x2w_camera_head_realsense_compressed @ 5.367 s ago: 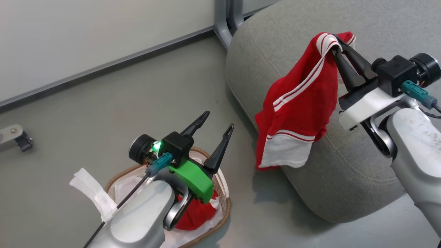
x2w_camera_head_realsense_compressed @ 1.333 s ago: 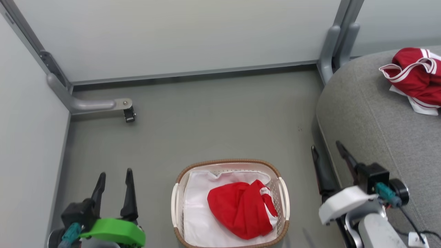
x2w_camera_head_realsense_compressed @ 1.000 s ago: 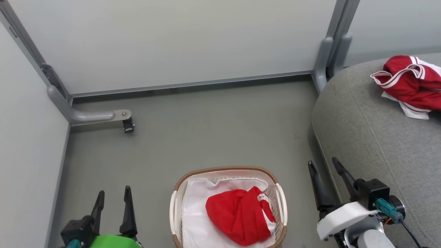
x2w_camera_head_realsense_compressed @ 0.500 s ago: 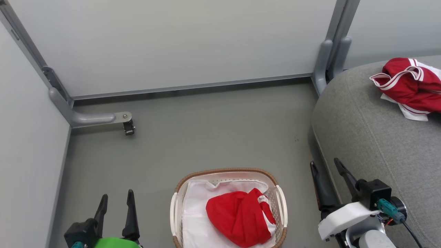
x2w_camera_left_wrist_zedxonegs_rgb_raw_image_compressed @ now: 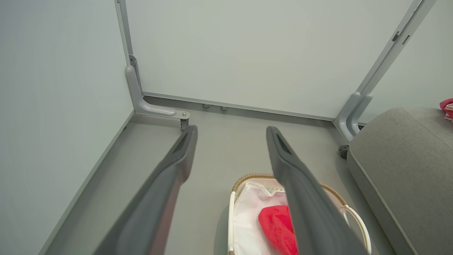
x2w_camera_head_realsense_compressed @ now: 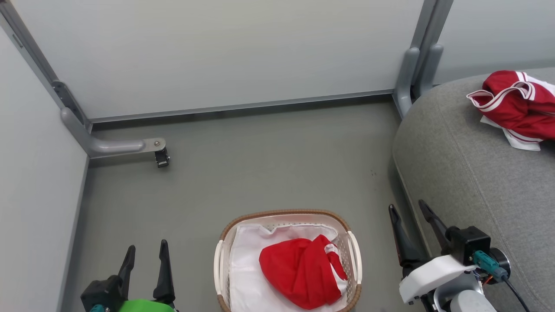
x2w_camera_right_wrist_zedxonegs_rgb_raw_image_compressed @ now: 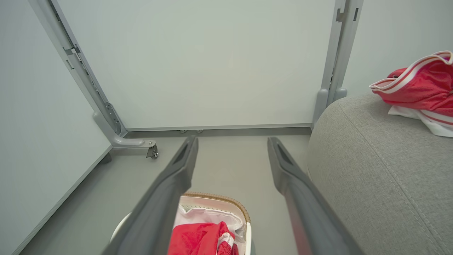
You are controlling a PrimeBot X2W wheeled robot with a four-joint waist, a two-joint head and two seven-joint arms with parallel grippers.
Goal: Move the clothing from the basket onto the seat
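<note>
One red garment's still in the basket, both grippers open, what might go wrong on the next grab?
1. The remaining garment lies on the white liner in the basket; the fingers may pinch the liner too and drag it, or the basket, up.
2. The right gripper sits close to the seat; swinging over could brush it.
3. The seat's edge is rounded; a garment released near it might slide off.
</note>
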